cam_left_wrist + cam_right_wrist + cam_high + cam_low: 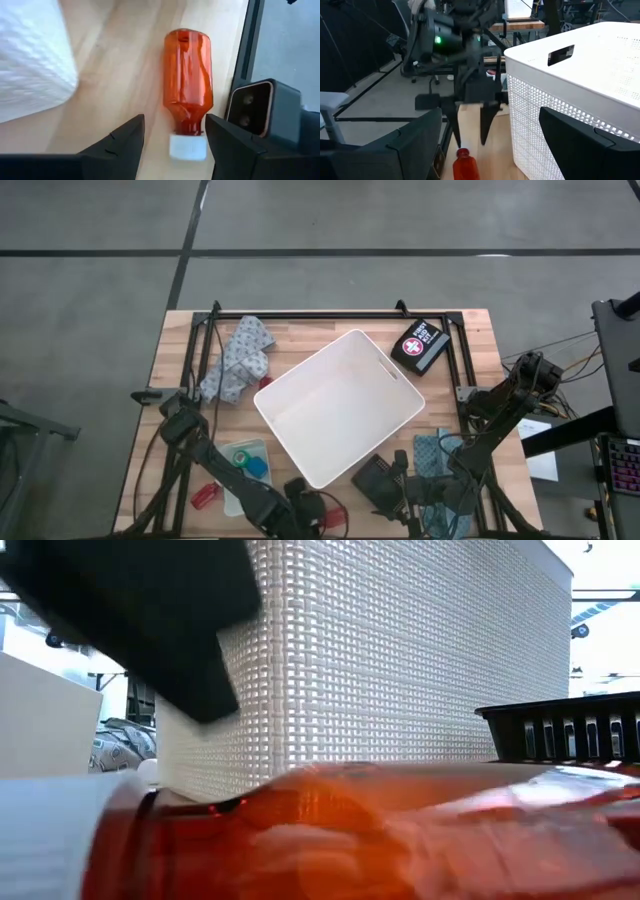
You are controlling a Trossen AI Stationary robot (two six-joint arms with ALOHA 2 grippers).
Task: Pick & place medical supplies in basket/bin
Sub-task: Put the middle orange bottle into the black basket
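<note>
The bin (pixel 340 406) is matt white plastic, its walls a fine woven-looking lattice; the bottle (pixel 188 80) is glossy translucent orange plastic, white-capped; the table (pixel 470 328) is pale smooth wood; the grippers' fingers (pixel 122 150) are matt black.

Left gripper (pixel 172 137) and right gripper (pixel 490 145), jaws apart

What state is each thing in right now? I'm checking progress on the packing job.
white bin: upright on the table, nothing visible inside.
orange bottle: lying on its side on the table, white cap on, outside the bin.
left gripper: open, fingers either side of the bottle's cap end, not gripping.
right gripper: open, holding nothing, beside the bin.
first-aid case: closed, flat on the table.
</note>
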